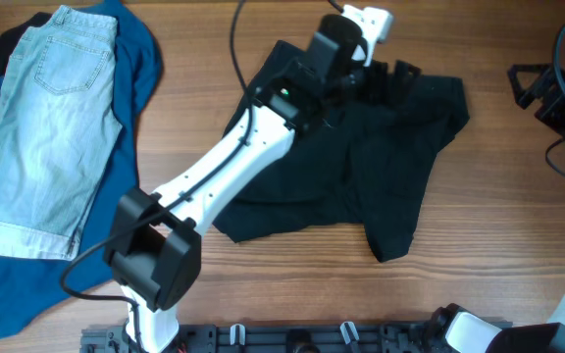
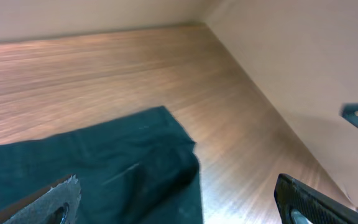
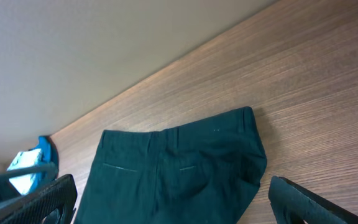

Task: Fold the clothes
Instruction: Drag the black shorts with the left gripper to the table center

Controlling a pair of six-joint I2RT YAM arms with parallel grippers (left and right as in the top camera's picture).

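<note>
From above, the black shorts (image 1: 381, 167) lie spread out on the wooden table (image 1: 302, 279), right of the middle of the frame, with the waistband toward the upper edge and one leg reaching down toward the lower right. The left arm (image 1: 233, 157) stretches diagonally from the lower left across them. The left gripper (image 1: 392, 76) sits over their upper edge, and this view does not show how its jaws stand. The right gripper (image 1: 530, 86) hangs at the far right edge, apart from the shorts. In the upper left, pale denim shorts (image 1: 52, 127) rest on top of a deep-blue garment (image 1: 145, 59). In the left wrist view, the left gripper (image 2: 176, 202) is spread wide, its fingers (image 2: 309, 202) at the two lower corners with nothing pinched. A corner of the shorts (image 2: 104, 168) lies flat on the wood below, filling the lower left. In the right wrist view, the right gripper (image 3: 173, 202) is likewise spread wide and holds nothing. The shorts (image 3: 179, 174) lie in the lower middle, well ahead of it, with two pocket seams showing. A bit of the blue garment (image 3: 45, 149) peeks in at the left edge.
</note>
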